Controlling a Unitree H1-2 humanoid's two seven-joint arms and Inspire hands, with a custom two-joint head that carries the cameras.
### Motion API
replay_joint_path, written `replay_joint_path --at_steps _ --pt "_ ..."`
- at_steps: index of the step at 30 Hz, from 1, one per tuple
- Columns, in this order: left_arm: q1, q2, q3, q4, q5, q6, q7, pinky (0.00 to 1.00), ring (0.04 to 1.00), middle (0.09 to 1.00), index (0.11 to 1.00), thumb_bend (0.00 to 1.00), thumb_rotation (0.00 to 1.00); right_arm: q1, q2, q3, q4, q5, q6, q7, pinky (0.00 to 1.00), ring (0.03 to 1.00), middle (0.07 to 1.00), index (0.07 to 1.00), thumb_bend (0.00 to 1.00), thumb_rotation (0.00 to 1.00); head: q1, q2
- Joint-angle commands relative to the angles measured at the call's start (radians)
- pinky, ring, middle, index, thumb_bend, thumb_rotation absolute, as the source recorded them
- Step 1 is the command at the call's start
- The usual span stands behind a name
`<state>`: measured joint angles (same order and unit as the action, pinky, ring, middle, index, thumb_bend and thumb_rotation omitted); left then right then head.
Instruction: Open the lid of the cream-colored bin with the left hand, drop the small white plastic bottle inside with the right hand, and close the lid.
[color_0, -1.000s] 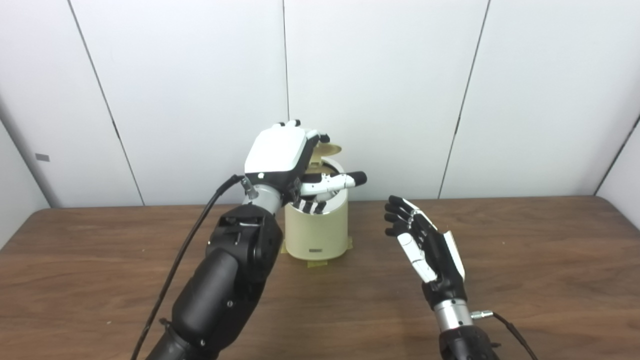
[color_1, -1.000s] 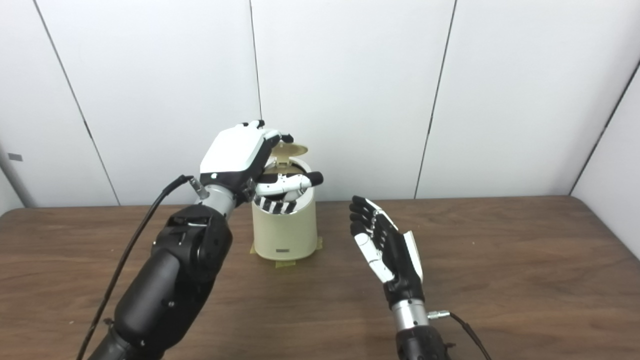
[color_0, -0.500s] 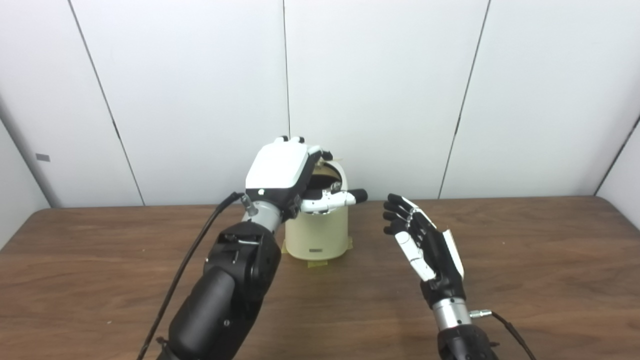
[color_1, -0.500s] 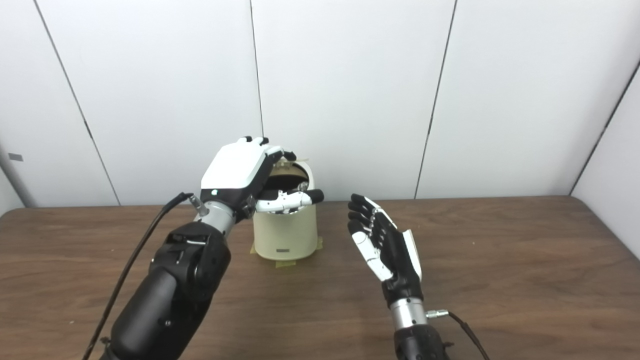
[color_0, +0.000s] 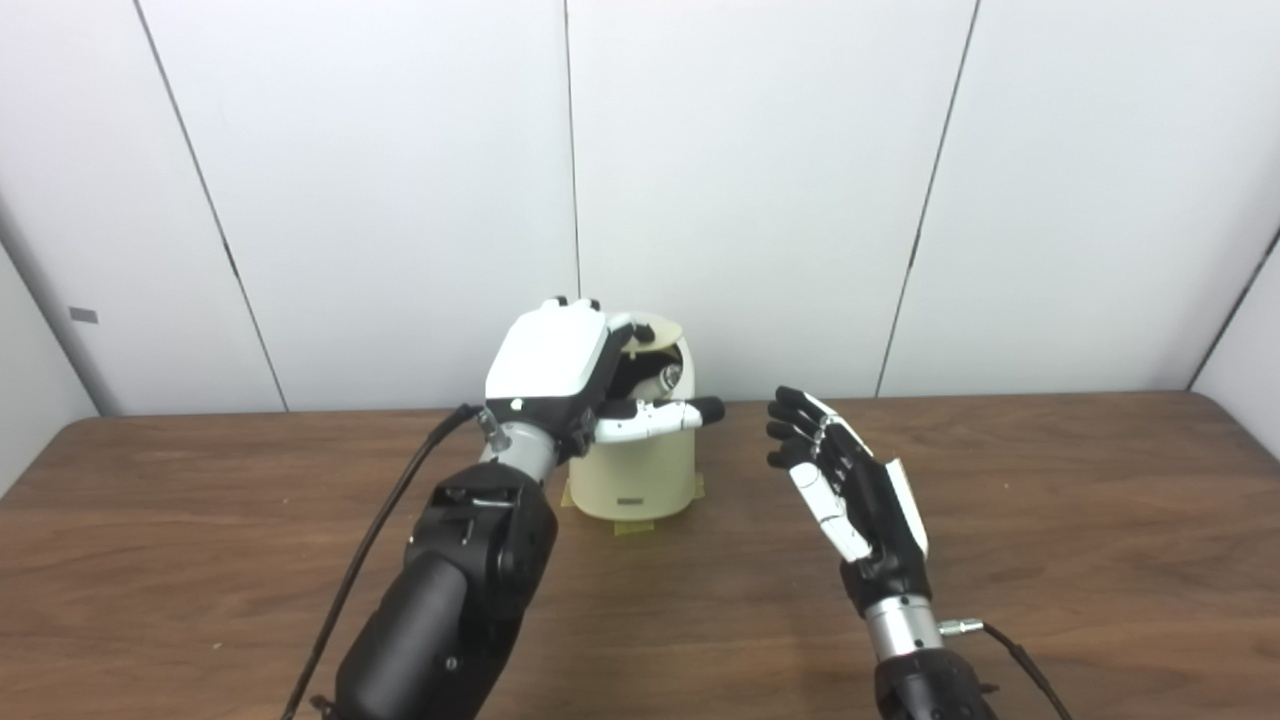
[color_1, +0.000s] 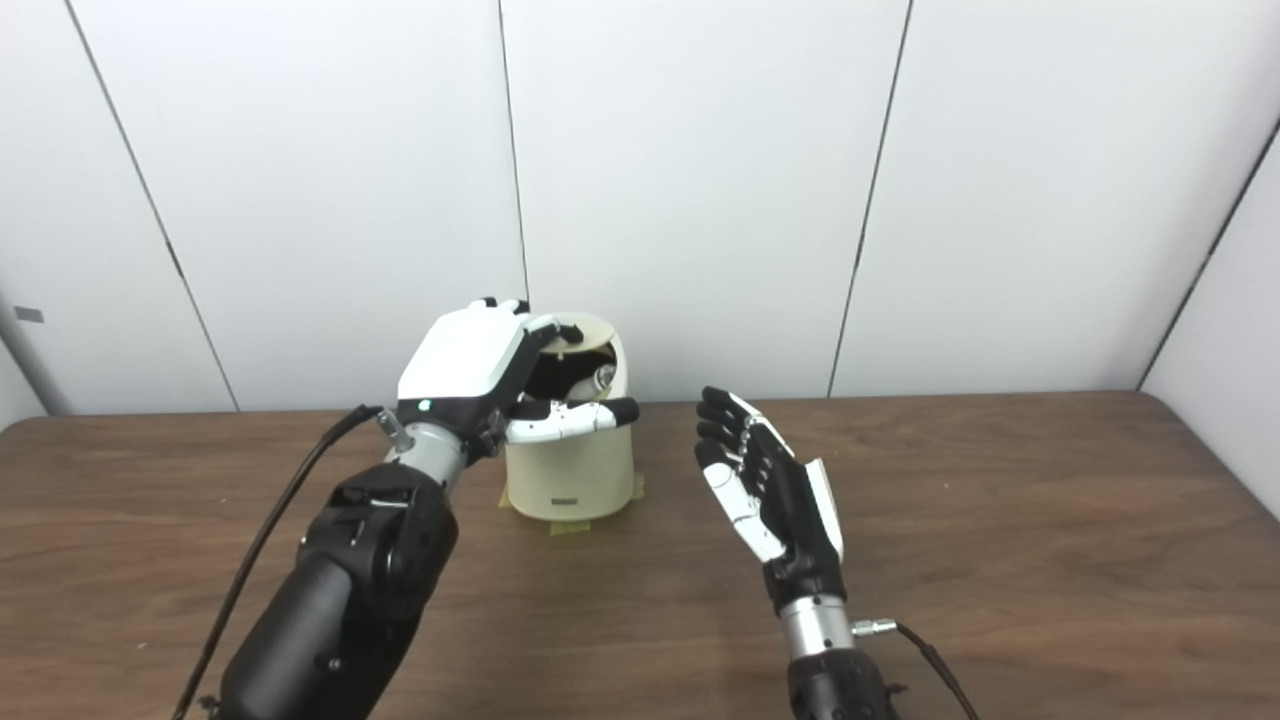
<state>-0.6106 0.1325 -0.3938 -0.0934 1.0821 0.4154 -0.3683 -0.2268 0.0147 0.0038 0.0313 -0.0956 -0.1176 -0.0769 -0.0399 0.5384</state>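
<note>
The cream-colored bin (color_0: 640, 470) stands on the table (color_0: 1080, 480) near the back wall. Its lid (color_0: 655, 328) is tilted forward over the opening, leaving a dark gap at the front. My left hand (color_0: 560, 365) is on the lid, fingers curled over its top and thumb stretched across the bin's rim below. A small pale shape (color_0: 668, 378) shows in the gap; I cannot tell if it is the white bottle. My right hand (color_0: 840, 475) is open and empty, palm facing left, raised to the right of the bin and apart from it.
Yellow tape (color_0: 635, 527) sticks out at the bin's base. A black cable (color_0: 380, 530) runs along my left arm. The white panelled wall stands close behind the bin. Brown table surface spreads to both sides and in front.
My left hand has come down with the lid, which has swung from upright to tilted low over the opening. My right hand has hardly moved.
</note>
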Motion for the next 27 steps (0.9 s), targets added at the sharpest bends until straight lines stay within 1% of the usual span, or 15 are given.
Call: replay_joint_path --at_steps 1,5,8,11,13,16,18,19,22,24,25,27 --pt "-0.037 -0.003 0.007 0.0 0.013 0.008 0.005 1.0 0.958 0.841 0.814 0.88 1.0 -0.023 0.001 0.001 -0.047 0.002 -0.001 0.003 0.7 0.796 0.81 0.805 0.41 0.71 -0.002 0.003" --pt "-0.029 -0.002 0.011 0.013 0.003 0.006 0.005 1.0 0.961 0.839 0.812 0.88 0.99 -0.02 0.001 0.002 -0.055 -0.003 0.007 0.001 0.7 0.795 0.808 0.803 0.41 0.72 -0.005 0.009" --pt "-0.023 -0.001 0.01 0.024 -0.002 0.008 -0.001 1.0 0.959 0.839 0.81 0.89 1.0 -0.018 0.0 0.004 -0.066 -0.01 0.016 0.001 0.69 0.793 0.808 0.805 0.39 0.74 -0.009 0.015" --pt "-0.02 0.001 0.008 0.032 -0.006 0.006 -0.005 1.0 0.955 0.834 0.809 0.9 1.0 -0.019 0.002 0.004 -0.067 -0.01 0.016 0.0 0.7 0.793 0.808 0.804 0.39 0.72 -0.009 0.018" --pt "-0.017 0.003 0.006 0.036 -0.008 0.001 -0.002 1.0 0.949 0.832 0.807 0.89 1.0 -0.019 0.002 0.005 -0.07 -0.015 0.02 -0.002 0.69 0.792 0.809 0.805 0.39 0.73 -0.01 0.02" --pt "-0.013 0.005 -0.002 0.035 0.001 -0.001 -0.004 1.0 0.941 0.826 0.801 0.89 1.0 -0.02 0.007 0.003 -0.074 -0.015 0.031 -0.005 0.69 0.79 0.805 0.8 0.4 0.72 -0.01 0.025" --pt "-0.008 0.008 -0.011 0.032 0.014 -0.007 0.003 1.0 0.936 0.825 0.801 0.88 0.99 -0.02 0.006 0.005 -0.078 -0.022 0.033 -0.006 0.69 0.789 0.806 0.802 0.41 0.73 -0.011 0.027" --pt "-0.004 0.011 -0.026 0.033 0.039 -0.01 0.008 1.0 0.934 0.824 0.799 0.88 0.98 -0.02 0.007 0.004 -0.079 -0.019 0.032 -0.005 0.69 0.789 0.806 0.803 0.41 0.73 -0.012 0.028" --pt "0.004 0.021 -0.061 0.036 0.097 -0.018 0.021 1.0 0.956 0.836 0.813 0.89 0.98 -0.021 0.01 0.003 -0.08 -0.02 0.032 -0.006 0.69 0.787 0.805 0.801 0.39 0.7 -0.012 0.029" --pt "0.009 0.033 -0.093 0.039 0.151 -0.033 0.033 1.0 0.953 0.832 0.81 0.89 0.95 -0.02 0.01 0.006 -0.086 -0.028 0.035 -0.007 0.68 0.786 0.805 0.802 0.38 0.71 -0.011 0.031" --pt "0.012 0.04 -0.111 0.04 0.183 -0.041 0.035 1.0 0.963 0.837 0.815 0.89 0.96 -0.02 0.011 0.007 -0.087 -0.028 0.036 -0.006 0.69 0.788 0.806 0.804 0.38 0.71 -0.012 0.032" --pt "0.021 0.051 -0.146 0.052 0.244 -0.062 0.058 1.0 0.964 0.835 0.81 0.89 0.95 -0.02 0.013 0.007 -0.092 -0.024 0.042 -0.003 0.7 0.794 0.81 0.807 0.38 0.71 -0.013 0.033"
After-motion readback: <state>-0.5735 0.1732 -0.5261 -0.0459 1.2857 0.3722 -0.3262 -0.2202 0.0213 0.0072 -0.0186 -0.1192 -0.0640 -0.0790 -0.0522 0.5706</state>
